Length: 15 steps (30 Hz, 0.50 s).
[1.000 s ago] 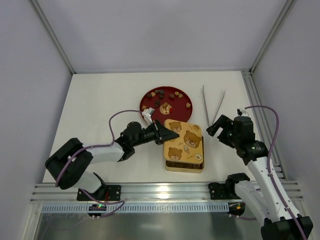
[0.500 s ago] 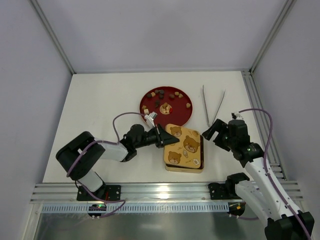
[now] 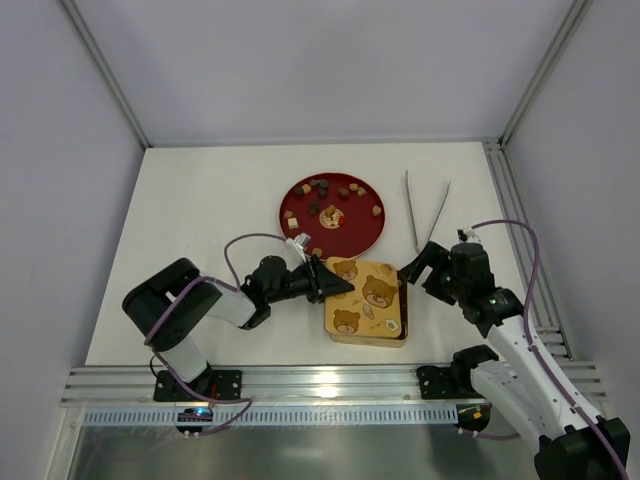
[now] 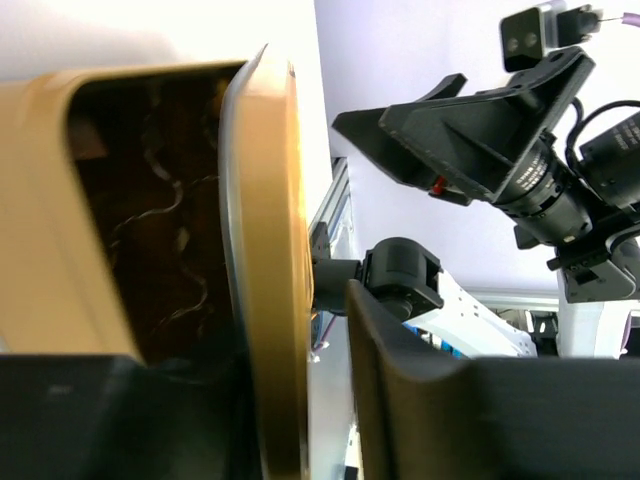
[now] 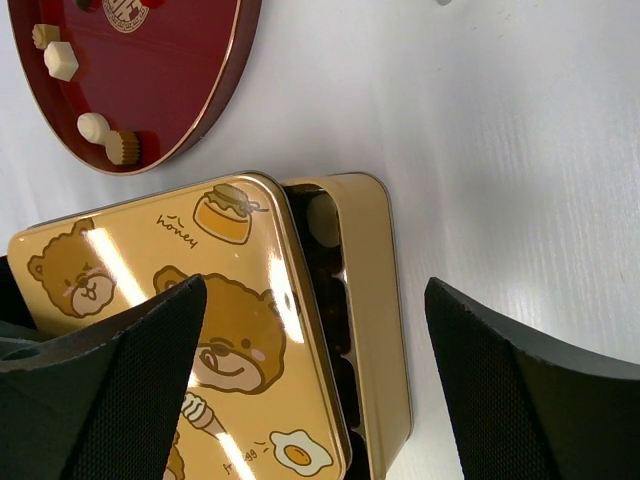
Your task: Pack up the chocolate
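Note:
Several small pieces of chocolate [image 3: 322, 190], tan, dark and cream [image 5: 60, 60], lie on the red plate [image 3: 360, 228]. In front of it stands a gold tin [image 3: 365, 338] with a bear-print lid [image 3: 368, 295] lying askew on it. A strip of dark cells shows along the right side, one holding a pale piece [image 5: 322, 215]. My left gripper [image 3: 335, 281] straddles the lid's left rim [image 4: 270, 250]. It is open, with a gap between the rim and one finger. My right gripper [image 3: 420, 268] hangs wide open over the tin's right wall [image 5: 385, 330].
Long metal tweezers [image 3: 425, 210] lie on the white table to the right of the plate. The red plate's rim [image 5: 215, 105] is close behind the tin. Enclosure walls and a rail bound the table at the right.
The lid has come down from a raised tilt onto the tin. My left gripper's jaws have loosened off its rim. The right gripper has moved left, towards the tin.

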Each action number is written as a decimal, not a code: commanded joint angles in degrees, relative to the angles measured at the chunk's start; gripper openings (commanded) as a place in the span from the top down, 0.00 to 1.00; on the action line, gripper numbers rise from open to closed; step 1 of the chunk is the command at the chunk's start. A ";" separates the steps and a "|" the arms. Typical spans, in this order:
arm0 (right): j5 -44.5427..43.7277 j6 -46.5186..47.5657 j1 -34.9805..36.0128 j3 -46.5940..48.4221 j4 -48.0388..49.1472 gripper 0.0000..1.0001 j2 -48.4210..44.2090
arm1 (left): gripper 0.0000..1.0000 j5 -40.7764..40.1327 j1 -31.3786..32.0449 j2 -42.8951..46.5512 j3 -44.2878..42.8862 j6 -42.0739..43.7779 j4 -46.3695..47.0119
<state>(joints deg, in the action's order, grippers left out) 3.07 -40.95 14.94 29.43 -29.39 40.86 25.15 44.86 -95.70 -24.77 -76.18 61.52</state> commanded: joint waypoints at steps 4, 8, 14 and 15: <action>-1.58 -1.06 0.97 -0.69 3.37 0.11 -0.17 | 0.58 0.95 -1.71 0.07 1.84 0.16 2.65; -2.02 -1.33 1.41 -0.95 3.46 0.11 -0.17 | 0.50 1.31 -2.14 1.39 1.05 1.30 -1.74; -2.10 -1.41 1.76 -1.39 3.81 0.11 -0.26 | 0.46 1.66 -2.32 3.33 -0.80 3.58 -9.39; -2.10 -1.41 1.93 -1.48 3.90 0.11 0.00 | 0.46 1.66 -2.41 3.59 -0.98 3.93 -11.22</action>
<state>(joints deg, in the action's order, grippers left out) 2.28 -41.87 16.36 28.25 -27.83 40.86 25.78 42.96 -94.35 -23.59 -74.76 54.54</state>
